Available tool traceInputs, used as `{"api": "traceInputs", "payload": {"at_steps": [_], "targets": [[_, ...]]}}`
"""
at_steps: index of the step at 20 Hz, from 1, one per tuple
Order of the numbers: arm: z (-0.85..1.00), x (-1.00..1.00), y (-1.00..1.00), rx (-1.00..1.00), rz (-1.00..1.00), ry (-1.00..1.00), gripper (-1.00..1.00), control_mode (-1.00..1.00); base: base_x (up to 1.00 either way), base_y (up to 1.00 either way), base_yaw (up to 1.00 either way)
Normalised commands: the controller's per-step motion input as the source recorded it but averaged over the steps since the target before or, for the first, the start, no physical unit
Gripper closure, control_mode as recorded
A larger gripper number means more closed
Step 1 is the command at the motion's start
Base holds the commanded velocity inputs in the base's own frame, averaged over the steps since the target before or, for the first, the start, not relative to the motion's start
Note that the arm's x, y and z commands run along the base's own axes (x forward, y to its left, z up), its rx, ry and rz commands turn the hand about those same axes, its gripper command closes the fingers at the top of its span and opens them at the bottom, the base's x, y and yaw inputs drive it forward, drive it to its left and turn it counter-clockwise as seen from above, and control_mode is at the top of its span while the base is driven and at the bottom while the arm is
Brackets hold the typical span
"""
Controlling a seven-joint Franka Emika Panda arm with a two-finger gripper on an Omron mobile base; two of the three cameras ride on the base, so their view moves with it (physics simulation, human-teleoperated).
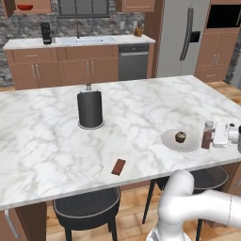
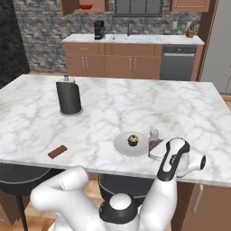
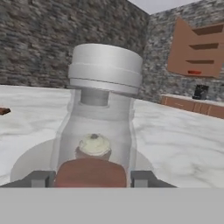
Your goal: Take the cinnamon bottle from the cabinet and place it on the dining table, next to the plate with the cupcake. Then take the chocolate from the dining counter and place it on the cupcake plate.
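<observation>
the cinnamon bottle (image 1: 207,134) stands upright on the marble surface (image 1: 136,117), just beside the plate (image 1: 180,140) with the cupcake (image 1: 180,137), on the side near the surface's edge. the hand (image 3: 92,179) has its fingers (image 3: 40,179) on either side of the bottle's base; whether they are clenched on it or released, i cannot tell. the chocolate (image 1: 118,166) lies flat near the front edge, well apart from the plate, and a dark paper towel holder (image 1: 90,109) stands farther back.

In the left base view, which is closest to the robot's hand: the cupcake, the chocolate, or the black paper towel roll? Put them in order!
Counting from the hand at the cinnamon bottle:
1. Cupcake, on the plate beside the bottle.
2. Chocolate, near the counter's front edge.
3. Black paper towel roll, far across the counter.
</observation>
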Motion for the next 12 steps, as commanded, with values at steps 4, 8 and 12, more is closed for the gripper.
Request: {"api": "traceInputs", "payload": {"at_steps": [4, 8, 12], "targets": [[-0.48, 0.3, -0.21, 0.0, 0.0, -0.07, 1.0, -1.0, 0.0, 0.0, 0.0], [-0.59, -0.01, -0.08, 0.0, 0.02, -0.14, 1.0, -1.0, 0.0, 0.0, 0.0], [-0.21, -0.21, 0.01, -0.03, 0.03, -0.2, -1.0, -1.0, 0.0, 0.0, 0.0]]}}
